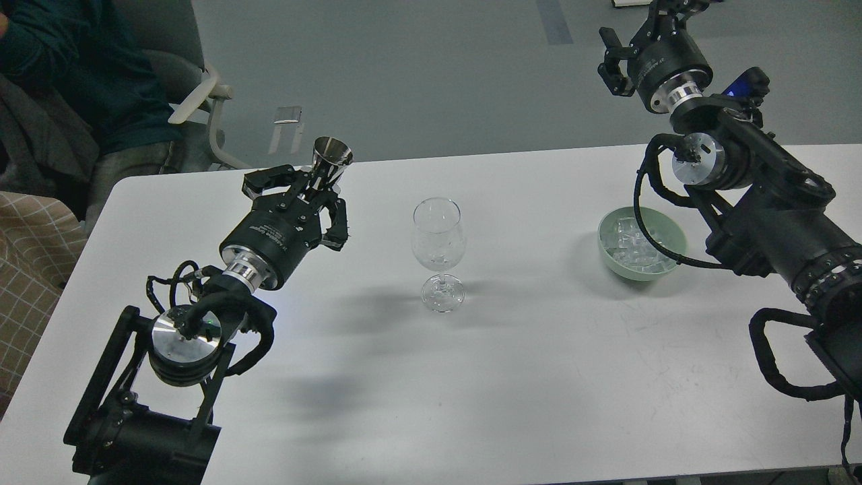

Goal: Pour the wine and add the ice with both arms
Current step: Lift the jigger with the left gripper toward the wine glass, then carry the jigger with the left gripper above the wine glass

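Note:
An empty clear wine glass (438,236) stands upright mid-table. A pale green bowl (677,232) to its right holds several clear ice cubes (630,244). My left gripper (318,183) is shut on the stem of a small steel conical cup (331,155), held upright to the left of the glass and a little behind it, apart from it. What the cup holds is hidden. My right gripper (667,10) is raised beyond the table's far edge, behind the bowl. Its fingers run off the top edge of the view.
The white table (525,377) has a far edge just behind the steel cup. A seated person in a dark top (81,60) and a grey chair (202,101) are at the far left. My right forearm and its cable (646,229) overhang the bowl's right side.

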